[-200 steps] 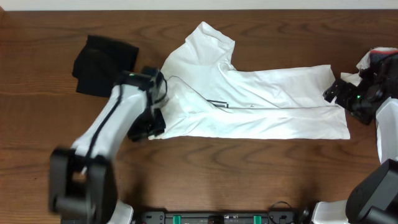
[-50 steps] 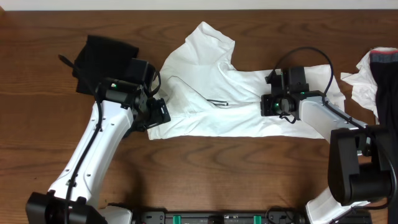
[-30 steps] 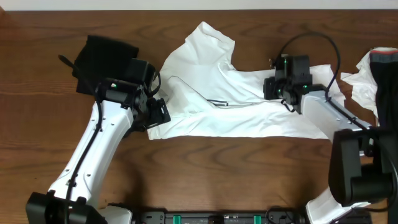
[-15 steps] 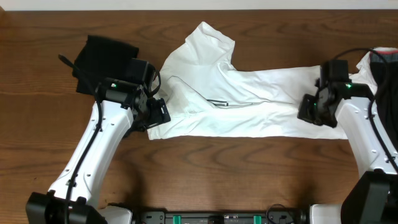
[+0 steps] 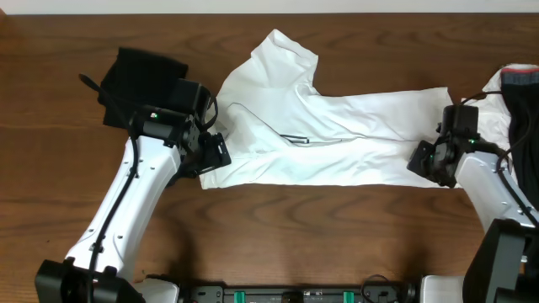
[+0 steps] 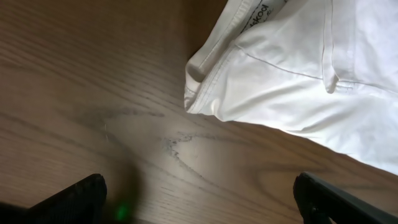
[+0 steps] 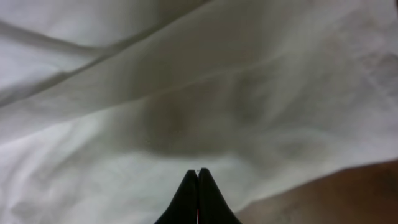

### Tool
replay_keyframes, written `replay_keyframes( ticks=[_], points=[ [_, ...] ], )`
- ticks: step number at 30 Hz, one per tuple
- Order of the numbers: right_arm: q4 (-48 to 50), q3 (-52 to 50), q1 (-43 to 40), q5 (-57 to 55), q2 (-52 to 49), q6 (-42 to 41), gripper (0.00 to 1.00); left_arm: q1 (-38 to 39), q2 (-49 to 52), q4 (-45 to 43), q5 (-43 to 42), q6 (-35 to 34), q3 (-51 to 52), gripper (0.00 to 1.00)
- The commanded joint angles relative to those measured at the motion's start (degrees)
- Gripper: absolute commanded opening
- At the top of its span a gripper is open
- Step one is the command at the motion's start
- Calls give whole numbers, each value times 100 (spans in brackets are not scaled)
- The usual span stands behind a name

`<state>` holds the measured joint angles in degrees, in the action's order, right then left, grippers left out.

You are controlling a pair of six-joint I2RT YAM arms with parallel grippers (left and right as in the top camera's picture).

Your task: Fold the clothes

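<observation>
Far left, on the desk point(image 5: 50, 210): black garment point(image 5: 139, 74), folded into a compact square, apart from both sets of jaws.

Just right of it, at the end of the left arm point(image 5: 139, 189): left jaws spread as wide as can be, holding nothing, hung over bare wood just beside the shirt's left corner (a stitched edge and a label visible there in the left wrist view).

Across the middle: shirt point(image 5: 354, 139), white, laid sideways. Neck end apparently to the left, body stretched rightward in a long band. One sleeve poking up toward the far edge, with a lengthwise crease along the band.

At the shirt's right end, on the right arm point(image 5: 493, 189): right jaws closed tip to tip, low over the white cloth near the lower right corner. No fold of fabric seen between the tips. Impossible to say whether pinching a thin layer or merely pressing down.

Far right, at the desk's edge: pile point(image 5: 497, 84) of white-and-dark cloth, untouched.

Judged step: early, straightening and laying out the shirt before the real folds. Seemingly narrowed lengthwise on one side only.

Next, probably: securing both ends, with left jaws down and shut on the neck-side corner and right jaws on the hem corner. After that, carrying the near edge over toward the far one, both ends level, to avoid dragging or twisting the band. Then tucking in the stray sleeve and folding across.
</observation>
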<state>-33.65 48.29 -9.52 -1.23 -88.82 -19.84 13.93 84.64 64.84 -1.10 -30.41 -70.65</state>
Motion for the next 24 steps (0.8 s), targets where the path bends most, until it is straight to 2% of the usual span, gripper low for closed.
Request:
replay_keyframes(
  ticks=[1, 8, 24],
  points=[
    [376, -262, -37, 22, -44, -96, 1, -15, -9, 22, 48, -31, -55, 98],
    [1539, -684, -31, 20, -44, -94, 1, -15, -9, 24, 48, -33, -55, 98],
    [1735, -699, -22, -22, -118, -179, 1, -15, -9, 24, 48, -31, -55, 98]
  ],
)
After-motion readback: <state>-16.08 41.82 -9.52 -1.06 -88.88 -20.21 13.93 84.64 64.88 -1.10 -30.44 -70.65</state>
